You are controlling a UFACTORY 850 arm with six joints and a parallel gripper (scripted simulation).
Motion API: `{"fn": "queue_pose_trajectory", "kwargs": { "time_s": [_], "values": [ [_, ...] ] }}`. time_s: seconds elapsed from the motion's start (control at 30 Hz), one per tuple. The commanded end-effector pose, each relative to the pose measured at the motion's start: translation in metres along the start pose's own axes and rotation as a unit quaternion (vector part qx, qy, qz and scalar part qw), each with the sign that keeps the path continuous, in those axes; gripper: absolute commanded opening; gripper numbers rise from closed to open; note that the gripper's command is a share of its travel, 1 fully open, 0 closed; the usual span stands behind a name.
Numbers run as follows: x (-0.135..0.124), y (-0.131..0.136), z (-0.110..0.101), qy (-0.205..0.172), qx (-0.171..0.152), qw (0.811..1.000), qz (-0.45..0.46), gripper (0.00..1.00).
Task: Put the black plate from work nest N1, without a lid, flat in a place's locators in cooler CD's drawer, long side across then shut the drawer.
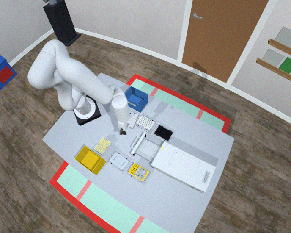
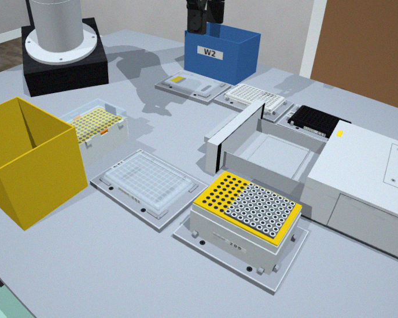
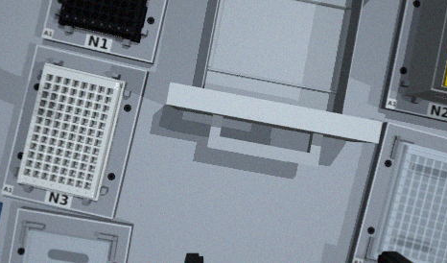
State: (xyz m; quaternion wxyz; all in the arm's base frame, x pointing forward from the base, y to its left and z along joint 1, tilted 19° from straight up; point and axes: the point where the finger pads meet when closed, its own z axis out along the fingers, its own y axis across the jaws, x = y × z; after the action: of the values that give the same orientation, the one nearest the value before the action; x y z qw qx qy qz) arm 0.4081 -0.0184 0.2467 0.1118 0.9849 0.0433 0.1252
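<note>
Lying flat in N1 | black plate | long side along drawer travel

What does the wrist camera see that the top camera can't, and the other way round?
Only the wrist view shows the printed nest labels N1, N2 and N3.

Only the top view shows the whole white arm, its open, empty hand, the yellow bin, the blue bin and the cooler's lit lamp.

Both show the black plate in its nest, the white plate and the open drawer.
</note>
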Motion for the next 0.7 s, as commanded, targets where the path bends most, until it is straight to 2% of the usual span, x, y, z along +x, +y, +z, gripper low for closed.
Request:
{"fn": "queue_pose_trajectory", "kwargs": {
  "time_s": [0.0,0.3,0.37,0.57,0.67],
  "values": [
    [0.020,0.005,0.022,-0.001,0.004,0.996,-0.094,0.88],
    [0.048,0.012,0.056,0.000,0.004,0.970,-0.242,0.88],
    [0.048,0.012,0.056,0.000,0.004,0.970,-0.242,0.88],
    [0.066,0.017,0.078,0.000,0.004,0.941,-0.338,0.88],
    [0.066,0.017,0.078,0.001,0.004,0.923,-0.384,0.88]
  ]
}}
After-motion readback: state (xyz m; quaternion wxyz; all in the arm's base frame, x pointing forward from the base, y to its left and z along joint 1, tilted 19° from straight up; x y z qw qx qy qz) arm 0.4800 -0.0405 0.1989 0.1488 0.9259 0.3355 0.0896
